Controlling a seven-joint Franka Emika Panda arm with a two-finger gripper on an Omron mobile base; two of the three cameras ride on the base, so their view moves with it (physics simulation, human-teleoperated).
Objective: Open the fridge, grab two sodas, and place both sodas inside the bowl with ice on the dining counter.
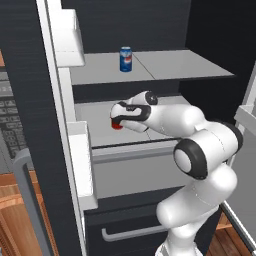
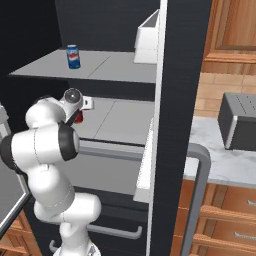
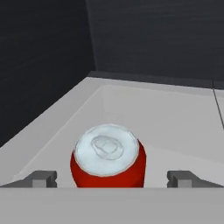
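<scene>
Standing upright, red soda between open end effector tips

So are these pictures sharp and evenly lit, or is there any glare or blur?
Left base view: flat, soft light, the small blue drink can crisp on its grey shelf. Right base view: equally even, no glare. Hand view: the red silver-topped can looks slightly soft, with no bright reflection.

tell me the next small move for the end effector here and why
Probably ease the end effector a little further down around the red can, then close. In the hand view its open fingertips stand wide on either side of the can, which sits upright on the fridge shelf, centred between them, with nothing gripped yet.
</scene>
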